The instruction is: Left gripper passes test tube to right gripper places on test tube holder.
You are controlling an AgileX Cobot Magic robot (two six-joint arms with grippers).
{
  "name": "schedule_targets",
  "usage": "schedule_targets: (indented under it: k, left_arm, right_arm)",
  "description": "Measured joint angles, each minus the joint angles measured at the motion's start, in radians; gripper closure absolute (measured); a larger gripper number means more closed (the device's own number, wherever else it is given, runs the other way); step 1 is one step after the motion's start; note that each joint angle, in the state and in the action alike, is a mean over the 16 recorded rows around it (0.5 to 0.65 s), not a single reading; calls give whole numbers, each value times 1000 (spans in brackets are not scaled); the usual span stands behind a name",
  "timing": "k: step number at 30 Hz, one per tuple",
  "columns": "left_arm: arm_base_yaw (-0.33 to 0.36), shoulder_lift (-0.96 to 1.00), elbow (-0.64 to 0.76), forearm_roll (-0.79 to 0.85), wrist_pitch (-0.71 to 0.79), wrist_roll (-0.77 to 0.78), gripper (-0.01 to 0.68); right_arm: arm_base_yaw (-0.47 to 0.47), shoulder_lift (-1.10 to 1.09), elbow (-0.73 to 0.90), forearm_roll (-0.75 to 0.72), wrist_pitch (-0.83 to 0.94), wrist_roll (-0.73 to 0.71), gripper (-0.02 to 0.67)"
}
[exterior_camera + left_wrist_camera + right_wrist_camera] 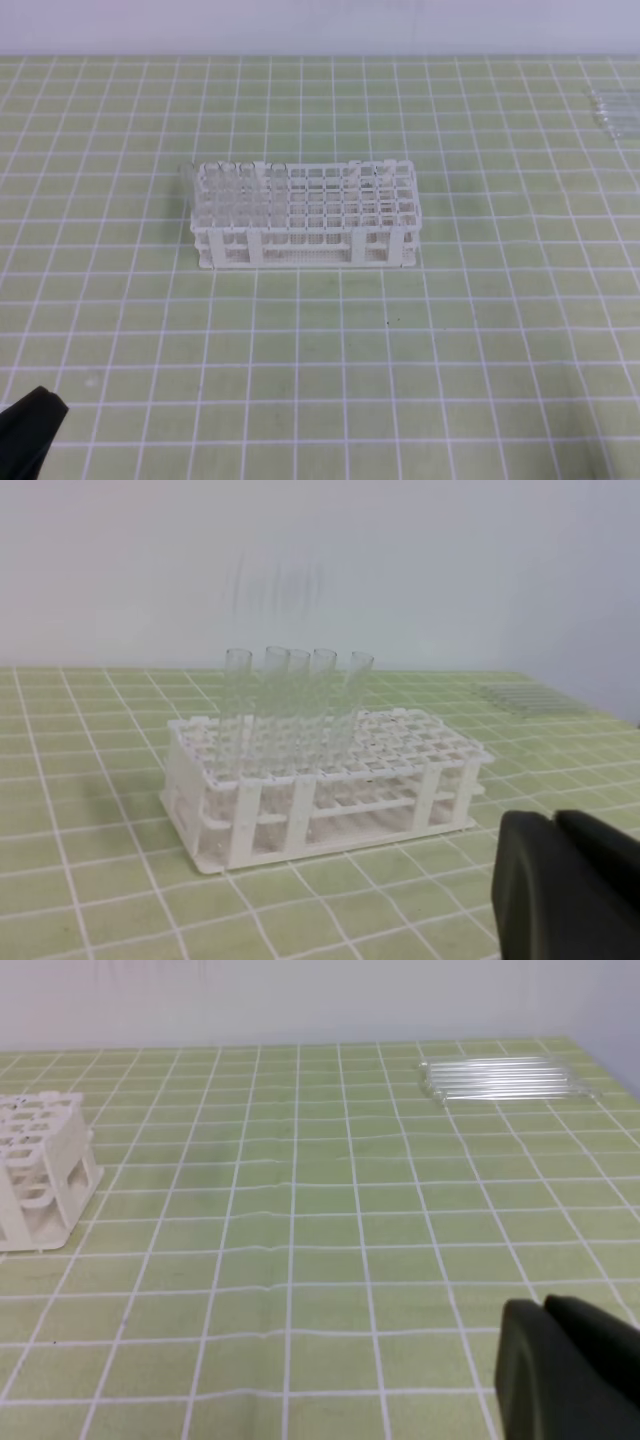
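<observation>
On the green mat with its white grid lines (400, 340), the white plastic lattice test tube holder (307, 245) is standing near the middle, with several clear glass tubes (290, 710) standing upright in its left-hand cells. Far off at the mat's back right corner, a row of long thin clear glass test tubes (505, 1078) is lying flat, side by side, well apart from the rack. At the lower left edge of the high view, the black left gripper (28, 428) is showing only as a dark tip; its jaws cannot be judged, and nothing is seen in them. Low in its own wrist view, the black right gripper (570, 1370) is likewise showing only partly, its opening unclear.
</observation>
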Motion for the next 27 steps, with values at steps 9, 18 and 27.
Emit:
schedule_targets:
  k: [9, 18, 27]
  left_arm:
    - [0, 0, 0, 0, 0, 0, 673]
    - [0, 1, 0, -5, 19, -19, 673]
    - [0, 1, -18, -28, 72, -181, 673]
  right_arm:
    - [0, 0, 0, 1, 0, -15, 650]
    - [0, 0, 0, 1, 0, -15, 650]
    - [0, 0, 0, 1, 0, -16, 651]
